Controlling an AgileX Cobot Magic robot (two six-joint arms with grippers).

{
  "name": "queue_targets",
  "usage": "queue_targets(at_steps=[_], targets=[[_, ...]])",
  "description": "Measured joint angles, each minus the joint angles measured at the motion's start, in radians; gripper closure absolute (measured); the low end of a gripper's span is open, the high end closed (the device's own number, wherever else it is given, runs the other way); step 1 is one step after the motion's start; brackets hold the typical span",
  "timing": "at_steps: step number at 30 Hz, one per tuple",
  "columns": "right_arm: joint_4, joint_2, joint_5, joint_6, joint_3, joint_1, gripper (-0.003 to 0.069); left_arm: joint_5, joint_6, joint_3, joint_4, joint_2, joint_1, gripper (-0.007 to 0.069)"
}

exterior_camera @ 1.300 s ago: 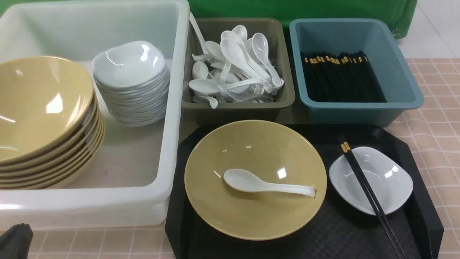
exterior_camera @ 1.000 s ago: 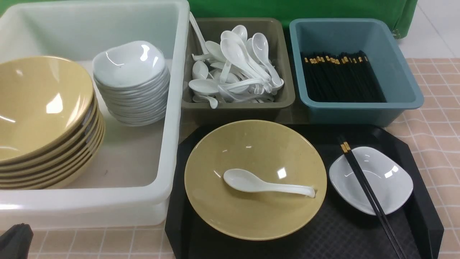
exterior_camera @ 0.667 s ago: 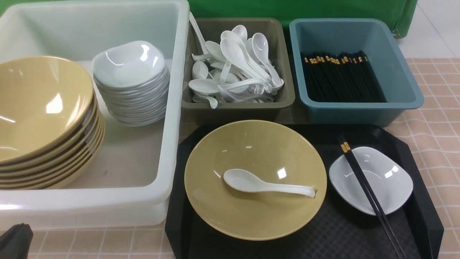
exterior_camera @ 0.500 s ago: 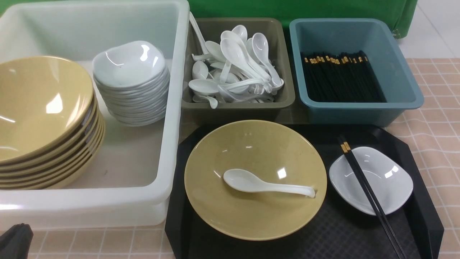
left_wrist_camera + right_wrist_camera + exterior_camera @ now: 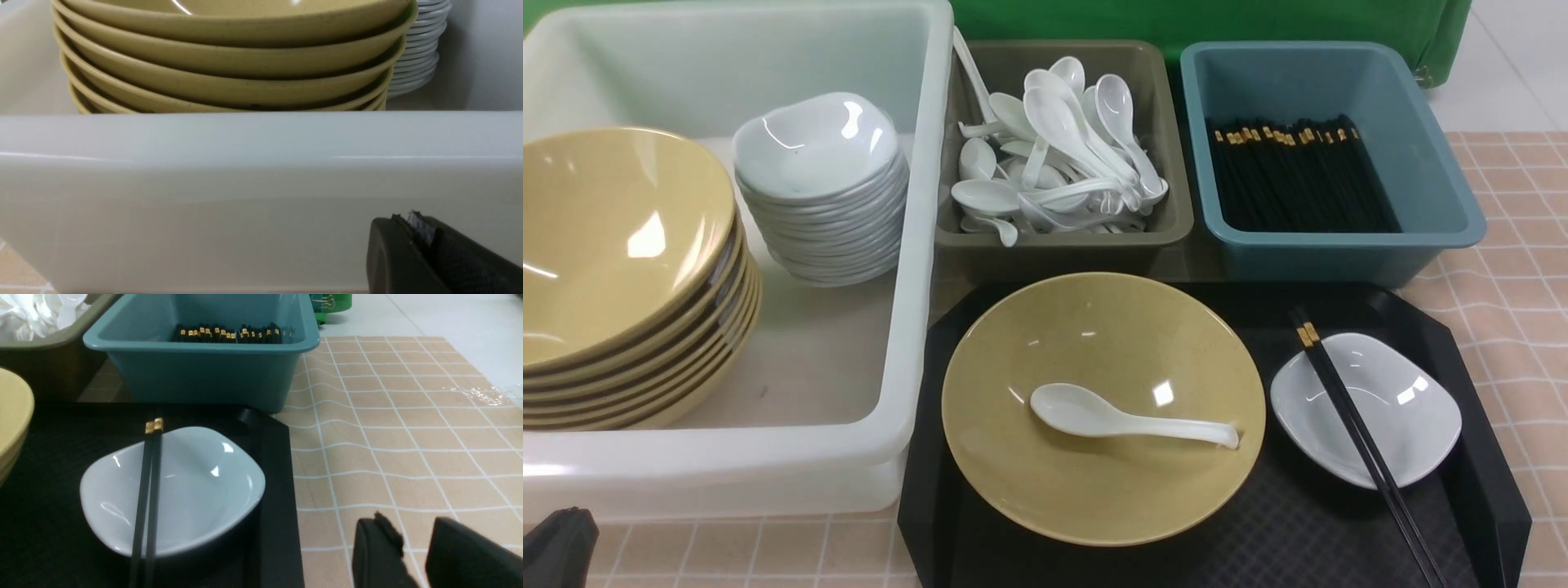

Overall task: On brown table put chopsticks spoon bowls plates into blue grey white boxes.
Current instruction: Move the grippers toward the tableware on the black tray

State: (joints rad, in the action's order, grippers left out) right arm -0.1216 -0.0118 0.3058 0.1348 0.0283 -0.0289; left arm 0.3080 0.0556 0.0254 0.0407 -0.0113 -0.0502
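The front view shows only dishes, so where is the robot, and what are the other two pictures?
The robot has two arms, each ending in a gripper with a camera on its wrist. The front view looks forward from between them. The left wrist view shows the left gripper, shut, facing the white tub of stacked bowls. The right wrist view shows the right gripper, open and empty, above the table beside the tray. On the tray sit a bowl holding a spoon and a plate with chopsticks lying across it. Nothing is held.
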Motion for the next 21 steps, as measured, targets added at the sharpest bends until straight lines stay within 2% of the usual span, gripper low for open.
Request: queue_targets(at_steps=[14,16,18,19,20,21], targets=[[0.0,0.0,0.0,0.001,0.0,0.0,0.0422,-0.012,-0.007,0.0,-0.003,0.0,0.0,0.0623],[0.0,0.0,0.0,0.02,0.0,0.0,0.0422,-0.035,-0.056,0.0,0.069,0.0,0.0,0.0623],[0.003,0.0,-0.001,0.079,0.0,0.0,0.0422,-0.062,-0.139,0.0,0.202,0.0,0.0,0.0623],[0.024,0.0,-0.003,0.156,0.0,0.0,0.0422,-0.08,-0.234,0.0,0.352,0.0,0.0,0.0623],[0.029,0.0,-0.004,0.172,0.0,0.0,0.0422,-0.083,-0.234,0.0,0.376,0.0,0.0,0.0623],[0.073,0.0,-0.01,0.309,0.0,0.0,0.0422,-0.096,-0.339,0.0,0.521,0.0,0.0,0.0623]])
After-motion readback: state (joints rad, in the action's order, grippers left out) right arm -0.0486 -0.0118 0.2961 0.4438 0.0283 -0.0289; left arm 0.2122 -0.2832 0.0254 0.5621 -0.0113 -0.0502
